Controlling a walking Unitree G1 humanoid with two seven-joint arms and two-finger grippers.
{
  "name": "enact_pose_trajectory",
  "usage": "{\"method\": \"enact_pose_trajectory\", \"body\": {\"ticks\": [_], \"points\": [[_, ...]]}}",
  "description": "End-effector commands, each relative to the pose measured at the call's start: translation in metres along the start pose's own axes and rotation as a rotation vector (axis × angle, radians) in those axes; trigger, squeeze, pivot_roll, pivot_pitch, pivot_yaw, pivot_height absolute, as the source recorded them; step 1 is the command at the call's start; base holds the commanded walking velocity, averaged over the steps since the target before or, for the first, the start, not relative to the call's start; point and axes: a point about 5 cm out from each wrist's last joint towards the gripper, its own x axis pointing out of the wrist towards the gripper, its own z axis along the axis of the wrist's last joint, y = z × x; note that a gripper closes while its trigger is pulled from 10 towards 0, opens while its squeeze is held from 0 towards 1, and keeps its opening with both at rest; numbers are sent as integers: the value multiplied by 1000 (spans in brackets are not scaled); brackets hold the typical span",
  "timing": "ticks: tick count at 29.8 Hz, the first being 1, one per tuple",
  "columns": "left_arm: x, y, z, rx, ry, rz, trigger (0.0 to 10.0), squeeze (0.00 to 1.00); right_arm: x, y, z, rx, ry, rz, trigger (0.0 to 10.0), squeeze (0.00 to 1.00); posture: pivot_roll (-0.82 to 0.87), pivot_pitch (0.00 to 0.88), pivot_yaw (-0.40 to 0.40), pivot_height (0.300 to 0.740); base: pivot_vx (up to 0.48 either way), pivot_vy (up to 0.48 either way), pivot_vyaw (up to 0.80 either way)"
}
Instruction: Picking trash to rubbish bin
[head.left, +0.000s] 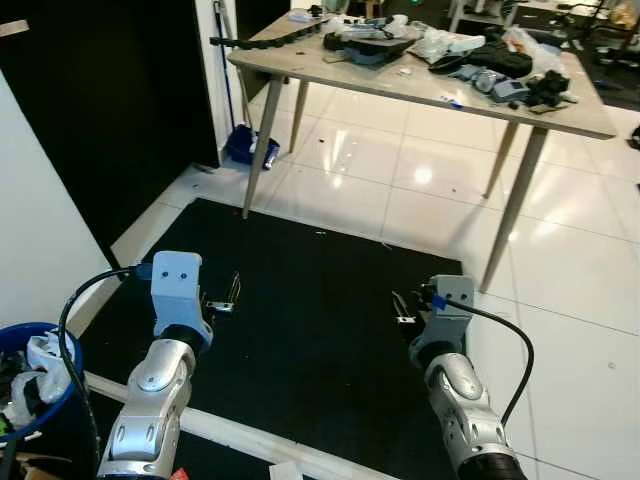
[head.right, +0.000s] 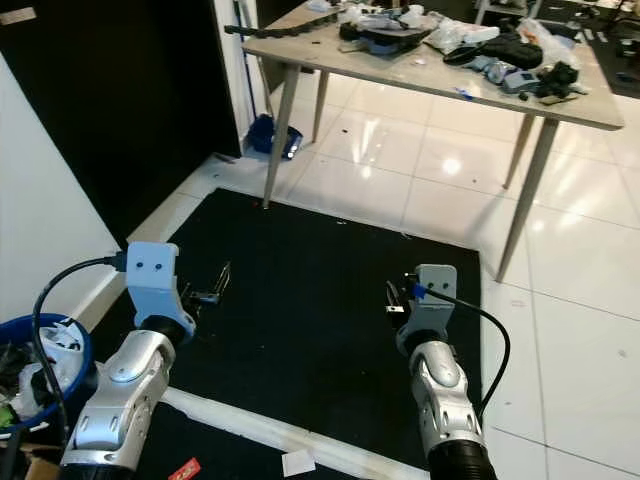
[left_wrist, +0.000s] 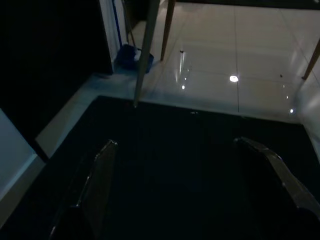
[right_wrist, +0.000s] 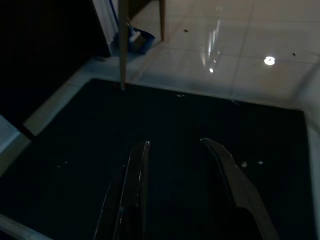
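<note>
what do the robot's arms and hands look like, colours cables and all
Both arms are jointed silver metal segments. The left wrist carries a pale blue box with two small dark dots, the right a smaller grey one with a blue connector. A black cable loops from each box back along the arm. Each ends in a hand, left hand and right hand, with two long, slim black fingers.

Black mat (head.left: 320, 300), glossy white tiles (head.left: 570, 290), blue bin (head.left: 25, 340), grey table (head.left: 420, 85)

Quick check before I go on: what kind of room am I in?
Probably an indoor workroom or test space: glossy white floor tiles, a black floor mat, a table piled with clutter, and a blue rubbish bin at the robot's left.
</note>
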Motion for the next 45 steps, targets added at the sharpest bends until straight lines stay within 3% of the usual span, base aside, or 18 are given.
{"method": "enact_pose_trajectory", "body": {"ticks": [1, 45], "points": [[-2, -1, -6, 4, 29, -2, 10000, 0, -1, -3, -3, 8, 15, -8, 10000, 0, 46, 130, -18, 740, 277, 0, 0], [1, -2, -6, -1, 28, -6, 10000, 0, 0, -5, -3, 23, 16, -18, 10000, 0, 42, 138, -12, 740, 286, 0, 0]]}}
